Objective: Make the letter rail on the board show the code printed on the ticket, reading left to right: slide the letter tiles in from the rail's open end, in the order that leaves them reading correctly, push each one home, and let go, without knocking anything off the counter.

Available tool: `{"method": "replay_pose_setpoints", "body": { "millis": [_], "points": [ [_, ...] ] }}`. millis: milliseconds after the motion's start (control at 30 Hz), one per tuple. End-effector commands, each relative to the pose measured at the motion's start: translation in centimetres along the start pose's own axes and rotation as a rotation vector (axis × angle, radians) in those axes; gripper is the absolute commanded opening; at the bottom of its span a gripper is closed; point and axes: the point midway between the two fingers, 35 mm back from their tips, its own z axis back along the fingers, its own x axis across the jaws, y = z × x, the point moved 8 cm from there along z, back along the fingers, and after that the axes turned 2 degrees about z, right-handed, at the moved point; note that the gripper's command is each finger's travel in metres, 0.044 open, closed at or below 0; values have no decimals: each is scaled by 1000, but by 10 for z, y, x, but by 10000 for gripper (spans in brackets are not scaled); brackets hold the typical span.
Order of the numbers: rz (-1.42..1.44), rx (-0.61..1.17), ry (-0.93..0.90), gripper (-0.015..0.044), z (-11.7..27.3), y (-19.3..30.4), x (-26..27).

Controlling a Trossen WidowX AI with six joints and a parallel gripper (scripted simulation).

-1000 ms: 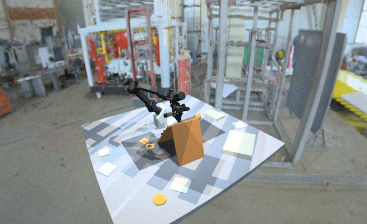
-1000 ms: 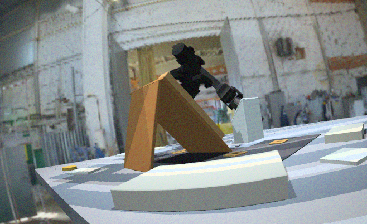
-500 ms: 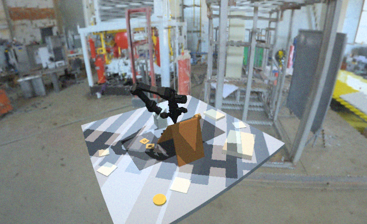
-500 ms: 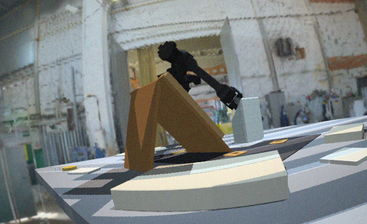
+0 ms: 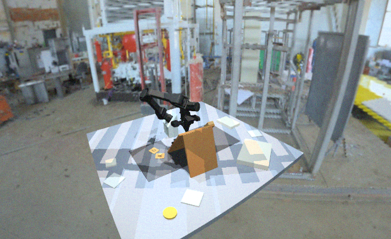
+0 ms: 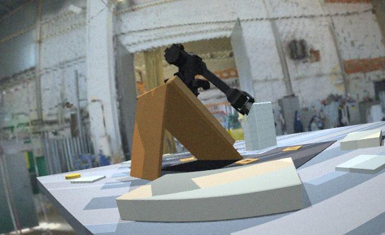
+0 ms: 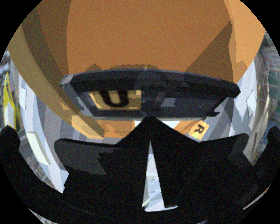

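The empty claw is clenching; the U tile is lying toward the counter's middle, seen from above.

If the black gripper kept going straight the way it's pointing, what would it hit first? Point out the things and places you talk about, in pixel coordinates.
Probably the dark letter rail (image 7: pixel 151 79) on the sloping orange-brown board (image 5: pixel 200 151) (image 6: pixel 200 117) (image 7: pixel 151 40); the shut black gripper (image 5: pixel 186 130) (image 6: pixel 196 93) (image 7: pixel 148 121) points there, though depth is unclear.
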Motion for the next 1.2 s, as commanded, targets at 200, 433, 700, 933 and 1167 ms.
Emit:
{"method": "replay_pose_setpoints", "body": {
  "millis": [200, 433, 700, 933, 1167],
  "points": [
    [1, 3, -1, 0, -6, -4, 0],
    [1, 3, 0, 0, -9, -6, -1],
    [0, 3, 0, 0, -12, -8, -1],
    [0, 3, 0, 0, -15, -10, -2],
    [0, 3, 0, 0, -17, -12, -2]
  ]
}}
